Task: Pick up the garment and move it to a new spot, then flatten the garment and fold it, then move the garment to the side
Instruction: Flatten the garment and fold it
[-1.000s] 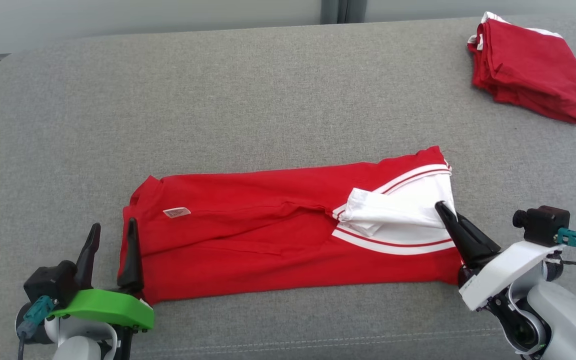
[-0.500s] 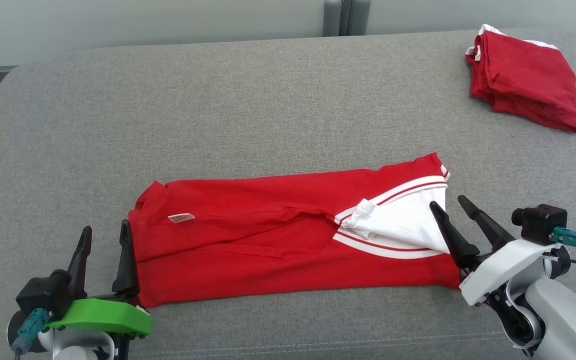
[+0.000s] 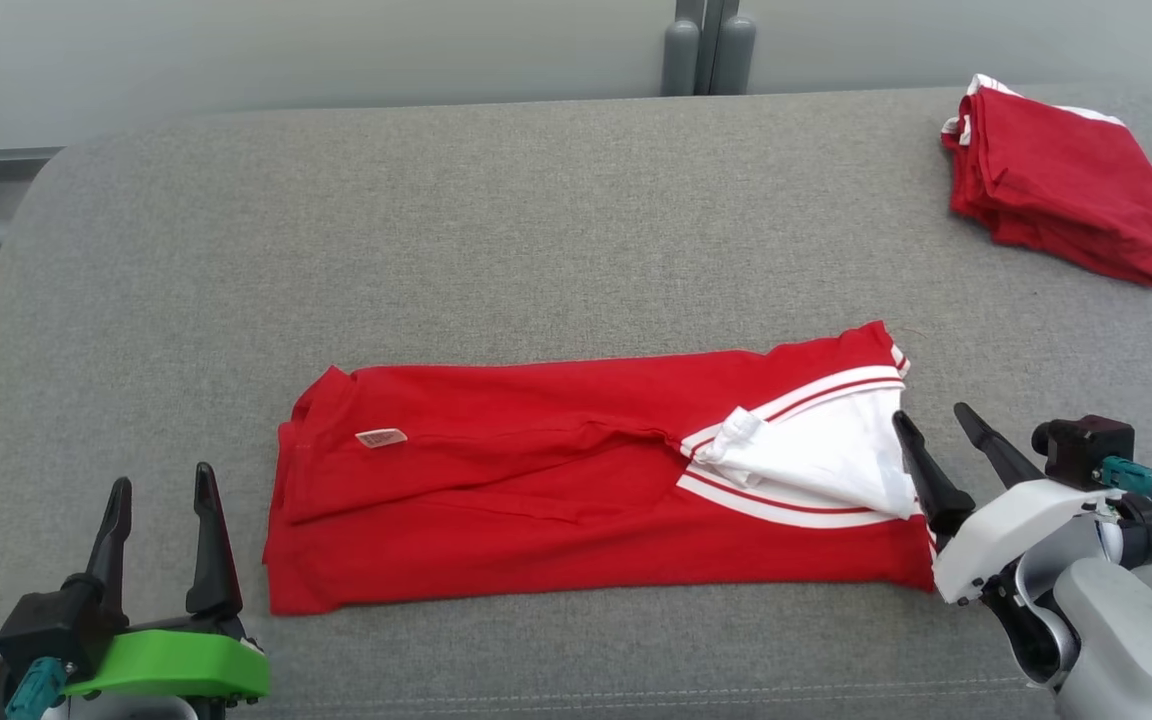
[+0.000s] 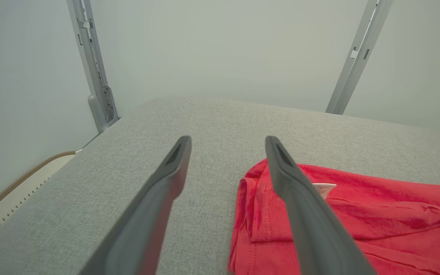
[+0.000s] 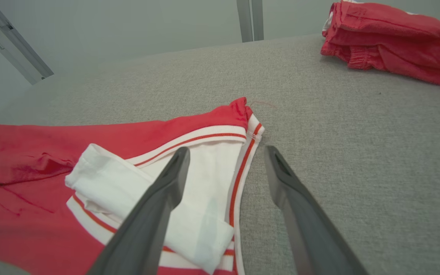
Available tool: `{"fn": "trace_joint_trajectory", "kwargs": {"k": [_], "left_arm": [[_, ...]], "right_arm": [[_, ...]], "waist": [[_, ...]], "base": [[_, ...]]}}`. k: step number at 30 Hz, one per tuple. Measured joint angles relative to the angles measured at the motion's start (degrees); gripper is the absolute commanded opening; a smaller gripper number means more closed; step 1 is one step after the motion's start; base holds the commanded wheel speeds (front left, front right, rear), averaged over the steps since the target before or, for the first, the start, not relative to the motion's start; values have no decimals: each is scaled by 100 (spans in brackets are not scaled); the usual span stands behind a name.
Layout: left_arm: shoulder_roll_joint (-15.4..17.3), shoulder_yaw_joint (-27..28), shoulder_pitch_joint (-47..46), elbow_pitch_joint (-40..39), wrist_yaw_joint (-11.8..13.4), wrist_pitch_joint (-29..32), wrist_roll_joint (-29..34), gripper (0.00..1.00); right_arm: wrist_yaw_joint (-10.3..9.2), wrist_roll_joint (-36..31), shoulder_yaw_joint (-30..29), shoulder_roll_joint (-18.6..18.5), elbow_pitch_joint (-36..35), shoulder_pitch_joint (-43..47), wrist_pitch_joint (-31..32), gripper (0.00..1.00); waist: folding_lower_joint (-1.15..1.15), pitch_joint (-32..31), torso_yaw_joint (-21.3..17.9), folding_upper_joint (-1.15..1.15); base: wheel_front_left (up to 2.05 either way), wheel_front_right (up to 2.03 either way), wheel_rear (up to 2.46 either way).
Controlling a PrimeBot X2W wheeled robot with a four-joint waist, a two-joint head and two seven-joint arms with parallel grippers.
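The garment (image 3: pixel 586 480) lies in a long folded band across the middle of the grey pad (image 3: pixel 536 230), red body to the left, white striped end to the right. A second ago the right gripper (image 3: pixel 932 414) was pinched shut on the white edge. Now its fingers stand apart and hold nothing. In the right wrist view its left finger (image 5: pixel 155 206) hangs over the white cloth (image 5: pixel 204 214) and its right finger (image 5: pixel 300 214) over bare pad just beside the striped hem. The white flap (image 3: pixel 796 455), earlier drawn out toward that gripper, now rests slack on the garment.

The left gripper (image 3: pixel 162 478) is open and empty, as it was before. Earlier its inner finger stood against the garment's left edge. Now a strip of pad shows between them, and the gripper sits higher and further left. In the left wrist view the red edge (image 4: pixel 243 214) lies between the fingers and under the right finger (image 4: pixel 300 206), and a small label (image 4: pixel 324 188) shows past that finger.

The whole head view has shifted, so the camera has moved. The folded pile (image 3: pixel 1061 190) at the far right corner appears unchanged.
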Motion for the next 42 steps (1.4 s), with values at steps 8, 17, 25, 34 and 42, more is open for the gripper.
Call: {"fn": "trace_joint_trajectory", "kwargs": {"k": [8, 17, 25, 34, 42], "left_arm": [[-53, 56, 41, -53, 0, 0, 74, 100], [-67, 3, 37, -57, 0, 0, 74, 100], [-70, -12, 15, -31, 0, 0, 33, 100], [-71, -4, -31, -7, 0, 0, -11, 100], [-73, 5, -31, 7, 0, 0, -12, 100]], "right_arm": [[0, -296, -276, 367, 779, -372, 268, 100], [0, -411, -380, 630, 1645, -711, 645, 100], [-2, -324, -274, 765, 1859, -808, 843, 24], [7, -180, -194, 716, 1847, -921, 661, 0], [5, -174, -354, 221, 1900, -1077, 432, 0]], "waist": [[0, -2, 159, 0], [0, 88, 323, 0], [0, 194, 390, 0], [0, 254, 355, 0], [0, 247, 188, 0]], "base": [[0, 0, 0], [0, 0, 0], [0, 0, 0], [0, 0, 0], [0, 0, 0]]}}
